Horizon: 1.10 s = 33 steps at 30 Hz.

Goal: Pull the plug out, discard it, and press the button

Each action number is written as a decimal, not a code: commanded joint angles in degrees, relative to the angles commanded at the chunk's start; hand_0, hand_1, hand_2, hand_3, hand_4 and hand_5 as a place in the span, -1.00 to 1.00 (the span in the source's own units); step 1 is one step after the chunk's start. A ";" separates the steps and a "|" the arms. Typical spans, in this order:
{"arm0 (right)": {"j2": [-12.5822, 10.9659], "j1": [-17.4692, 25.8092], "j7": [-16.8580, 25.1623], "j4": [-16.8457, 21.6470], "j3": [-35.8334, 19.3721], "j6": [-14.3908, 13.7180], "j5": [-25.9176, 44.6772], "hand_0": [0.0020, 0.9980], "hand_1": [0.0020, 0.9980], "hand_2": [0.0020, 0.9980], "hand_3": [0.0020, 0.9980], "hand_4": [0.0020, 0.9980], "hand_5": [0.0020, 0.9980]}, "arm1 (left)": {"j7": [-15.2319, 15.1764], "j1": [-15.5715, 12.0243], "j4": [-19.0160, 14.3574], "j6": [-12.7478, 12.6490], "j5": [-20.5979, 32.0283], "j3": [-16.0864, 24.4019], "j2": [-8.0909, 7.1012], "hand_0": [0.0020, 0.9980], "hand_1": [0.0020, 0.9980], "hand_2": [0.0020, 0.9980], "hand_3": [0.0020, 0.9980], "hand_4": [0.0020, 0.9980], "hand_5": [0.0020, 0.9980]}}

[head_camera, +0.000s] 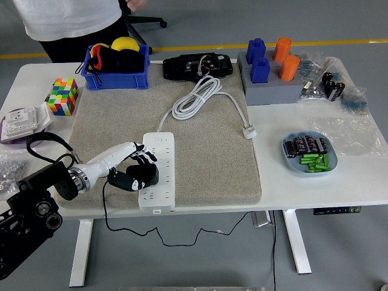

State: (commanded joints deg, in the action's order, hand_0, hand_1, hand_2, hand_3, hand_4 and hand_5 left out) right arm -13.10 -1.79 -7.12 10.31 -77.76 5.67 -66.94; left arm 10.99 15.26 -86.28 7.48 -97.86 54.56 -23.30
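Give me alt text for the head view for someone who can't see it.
The robot's left hand grips a black plug seated in a white power strip on a grey mat. A person stands at the table's far left corner.

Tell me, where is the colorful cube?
In the head view, the colorful cube sits on the table's far left, just left of the grey mat and in front of the blue bin.
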 joint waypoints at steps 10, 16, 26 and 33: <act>-0.01 -0.06 0.02 0.00 0.11 0.00 0.04 0.61 0.40 0.35 0.34 0.55 0.33 | -0.25 0.09 0.46 -0.44 1.81 -0.13 0.07 -0.25 -0.48 -0.42 -0.14 0.25 -1.00; -0.05 -0.04 -0.02 0.00 -0.01 -0.02 -0.05 0.61 0.39 0.35 0.34 0.55 0.33 | -1.12 0.11 0.30 -1.28 1.70 0.46 0.02 -0.27 -0.51 -0.45 -0.17 0.20 -1.00; 0.06 -0.05 0.00 0.00 0.05 0.01 0.04 0.61 0.39 0.35 0.34 0.55 0.33 | -2.71 0.95 0.14 -3.39 1.28 4.50 -0.23 -0.28 -0.52 -0.45 -0.18 0.20 -1.00; -0.01 -0.09 0.03 0.00 0.18 0.01 0.11 0.61 0.39 0.35 0.34 0.55 0.33 | -1.99 3.19 6.88 -5.56 -4.48 7.48 0.95 0.01 -0.27 -0.29 0.04 0.26 -1.00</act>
State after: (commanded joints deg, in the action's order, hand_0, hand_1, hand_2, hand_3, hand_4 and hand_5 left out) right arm -13.10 -1.88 -7.08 10.31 -77.58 5.68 -66.82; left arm 9.00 18.45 -79.40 1.92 -102.35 62.04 -22.35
